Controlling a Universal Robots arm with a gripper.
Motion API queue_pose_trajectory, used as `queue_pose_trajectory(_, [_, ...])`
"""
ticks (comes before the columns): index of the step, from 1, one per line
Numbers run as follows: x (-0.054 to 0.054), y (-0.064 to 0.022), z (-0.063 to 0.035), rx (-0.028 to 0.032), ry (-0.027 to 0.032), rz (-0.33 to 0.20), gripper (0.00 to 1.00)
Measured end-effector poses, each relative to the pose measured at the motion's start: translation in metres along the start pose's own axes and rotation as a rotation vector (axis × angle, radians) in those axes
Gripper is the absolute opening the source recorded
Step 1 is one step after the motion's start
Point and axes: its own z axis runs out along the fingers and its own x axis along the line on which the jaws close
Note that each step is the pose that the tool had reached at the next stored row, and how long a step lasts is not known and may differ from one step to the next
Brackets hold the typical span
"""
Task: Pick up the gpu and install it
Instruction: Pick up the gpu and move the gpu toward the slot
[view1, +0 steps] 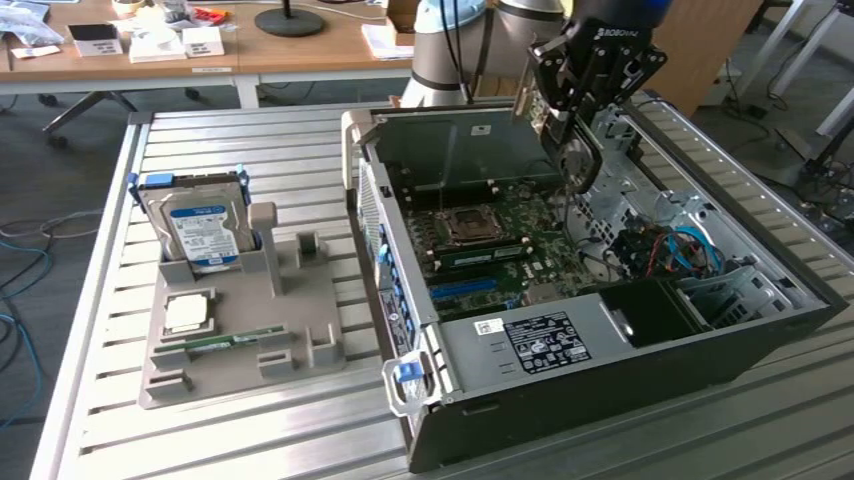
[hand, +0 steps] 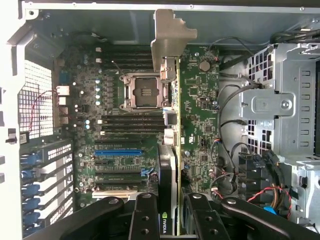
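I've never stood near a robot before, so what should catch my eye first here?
The arm's fingers clamp a gpu, held on edge above the open computer case and its green motherboard. On the exterior view's left, a hard drive with a blue-white label stands upright in a grey holder on the slatted metal table.

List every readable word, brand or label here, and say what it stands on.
"ROBOTIQ": on the gripper, in the exterior view.
"NVIDIA": on the edge of the gpu held in the gripper, in the wrist view.
Too small to read: the power supply label and the hard drive label.
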Motion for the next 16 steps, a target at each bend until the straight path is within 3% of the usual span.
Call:
queue_pose_trajectory(7, [-0.0091,0.0003,0.0002,0.0001,0.0,0.0,0.27])
queue_pose_trajectory(16, [-0.0094,0.0004,0.0002,0.0001,0.0,0.0,0.27])
